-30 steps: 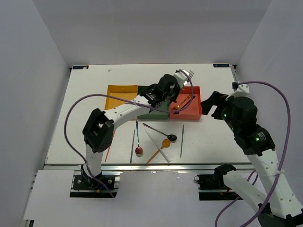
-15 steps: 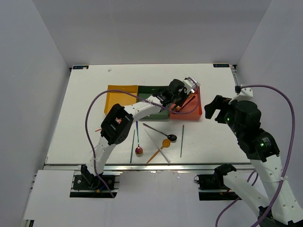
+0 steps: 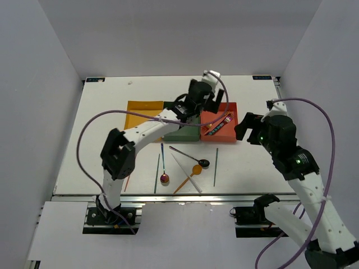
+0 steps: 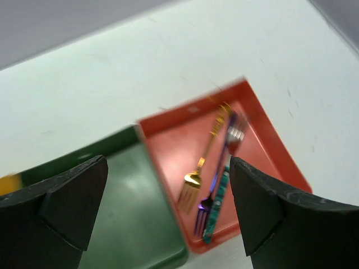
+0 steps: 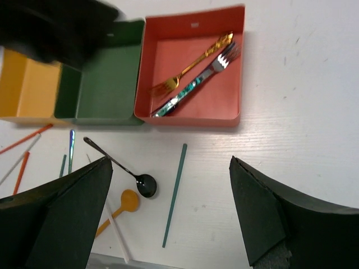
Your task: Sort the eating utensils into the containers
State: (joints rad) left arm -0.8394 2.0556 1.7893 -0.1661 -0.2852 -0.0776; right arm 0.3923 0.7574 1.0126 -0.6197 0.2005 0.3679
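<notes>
Hovering both arms with nothing held, I see the left gripper [image 4: 168, 210] with its fingers spread wide and empty. The red tray [image 4: 174, 143] lies below and ahead of them, holding a gold fork [image 4: 205, 159] and a patterned-handle fork [image 5: 193, 84] side by side, and the green tray [image 4: 134, 202] sits beneath the left finger. The right gripper [image 5: 168, 213] is equally wide and empty. A teal chopstick [image 5: 174, 193] lies flat on the table [image 5: 291, 140] between its fingers, with a black spoon [image 5: 120, 165] and an orange spoon [image 5: 120, 204] nearer the left finger. My worry is the next pinch: the chopstick is thin and flat, so a shallow close could skid it away and a deep one scrape the table. The orange spoon looks to overlap a white chopstick [image 3: 178, 163], so lifting one could drag its neighbour. Both wrists sit near the red tray, so careless reaches could clash.
</notes>
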